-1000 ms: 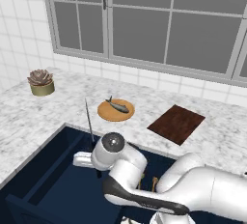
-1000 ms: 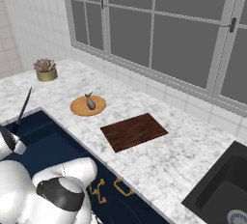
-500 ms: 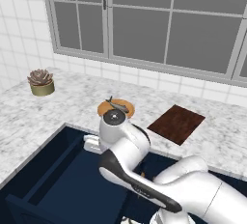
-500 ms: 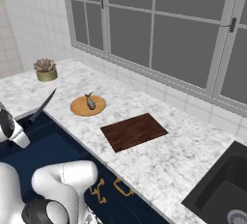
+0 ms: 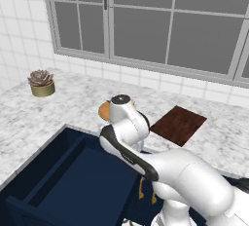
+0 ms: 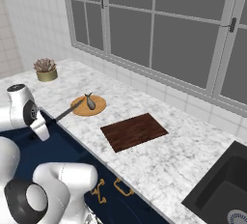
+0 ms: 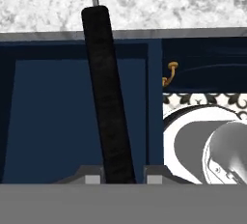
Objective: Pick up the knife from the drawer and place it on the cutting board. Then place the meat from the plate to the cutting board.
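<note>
My gripper [image 7: 120, 175] is shut on the black handle of the knife [image 7: 106, 97], whose silver blade reaches out over the marble counter. In the right base view the gripper [image 6: 44, 127] hangs over the open navy drawer [image 6: 26, 151], and the knife [image 6: 70, 112] slants up toward the orange plate [image 6: 99, 107]. The meat [image 6: 89, 101], a small grey fish, lies on that plate. The dark reddish-brown cutting board [image 6: 134, 131] lies bare to the plate's right. In the left base view my arm hides most of the plate [image 5: 102, 109]; the cutting board [image 5: 178, 124] and drawer [image 5: 73, 171] show.
A potted succulent [image 6: 45, 69] stands at the counter's far left by the window. A dark sink [image 6: 222, 189] is sunk in the counter at the right. Smaller navy drawers with brass handles [image 6: 108, 189] sit below the counter edge.
The arm has swung the held knife from standing upright over the drawer to slanting low toward the plate. The hand has turned and moved closer to the counter edge.
</note>
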